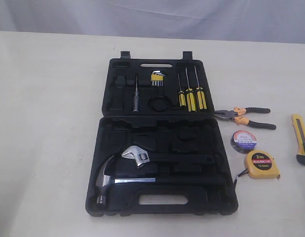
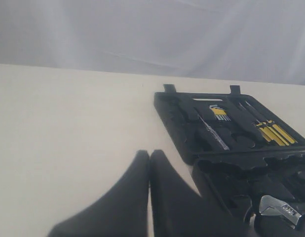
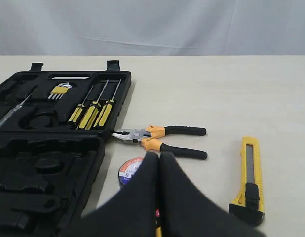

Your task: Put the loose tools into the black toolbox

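Soft, even light covers the pale table (image 1: 44, 123), with faint shadows beside the black toolbox (image 1: 216, 197). All views are slightly hazy, and the near fingers (image 2: 125, 197) blur into dark shapes.

Exterior view. Pale table (image 1: 44, 123) fills most of the frame, with a grey-white cloth backdrop (image 1: 142, 15) along the top edge.

Lower centre: steel claw hammer (image 1: 107, 174), head at left, shaft running right. Just above it is an adjustable wrench (image 1: 137, 157), jaw end at left. Cannot tell whether the two touch.

Upper centre: hex keys (image 1: 157, 78) in a yellow holder. To their left, a slim screwdriver (image 1: 136, 98) lies vertical in frame. To their right, three thin yellow-handled screwdrivers (image 1: 191, 96) lie side by side, tips toward the top edge.
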`<state>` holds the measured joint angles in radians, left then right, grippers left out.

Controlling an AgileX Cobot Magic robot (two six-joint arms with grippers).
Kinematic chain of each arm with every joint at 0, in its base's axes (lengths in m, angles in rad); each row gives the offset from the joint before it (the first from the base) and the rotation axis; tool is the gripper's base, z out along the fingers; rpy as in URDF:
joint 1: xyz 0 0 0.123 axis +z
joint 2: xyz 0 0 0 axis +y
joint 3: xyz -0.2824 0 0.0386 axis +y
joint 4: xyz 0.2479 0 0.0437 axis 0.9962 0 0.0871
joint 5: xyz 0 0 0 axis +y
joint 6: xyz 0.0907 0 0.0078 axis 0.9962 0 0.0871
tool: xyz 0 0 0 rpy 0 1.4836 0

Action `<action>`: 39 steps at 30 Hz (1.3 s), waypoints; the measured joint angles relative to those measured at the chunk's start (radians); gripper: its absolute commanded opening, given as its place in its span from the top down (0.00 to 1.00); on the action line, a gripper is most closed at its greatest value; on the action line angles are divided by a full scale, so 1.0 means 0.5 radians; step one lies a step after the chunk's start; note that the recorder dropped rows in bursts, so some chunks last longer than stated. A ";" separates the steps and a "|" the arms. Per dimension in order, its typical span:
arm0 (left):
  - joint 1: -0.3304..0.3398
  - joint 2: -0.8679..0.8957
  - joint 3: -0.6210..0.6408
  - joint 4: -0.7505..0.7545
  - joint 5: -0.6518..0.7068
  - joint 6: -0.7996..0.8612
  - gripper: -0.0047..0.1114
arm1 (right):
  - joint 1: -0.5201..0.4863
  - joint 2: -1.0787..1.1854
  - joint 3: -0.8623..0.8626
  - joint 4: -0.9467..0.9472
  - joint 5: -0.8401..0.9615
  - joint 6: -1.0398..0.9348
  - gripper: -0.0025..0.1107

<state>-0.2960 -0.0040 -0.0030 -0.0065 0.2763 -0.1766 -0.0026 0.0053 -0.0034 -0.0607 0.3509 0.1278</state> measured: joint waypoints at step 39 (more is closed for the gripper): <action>0.000 0.000 0.000 0.000 0.000 0.000 0.96 | 0.000 0.000 0.003 0.015 -1.751 0.818 0.98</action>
<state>-0.2960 -0.0040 -0.0030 -0.0065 0.2763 -0.1766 -0.0026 0.0053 -0.0018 -0.0533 -0.5247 0.5368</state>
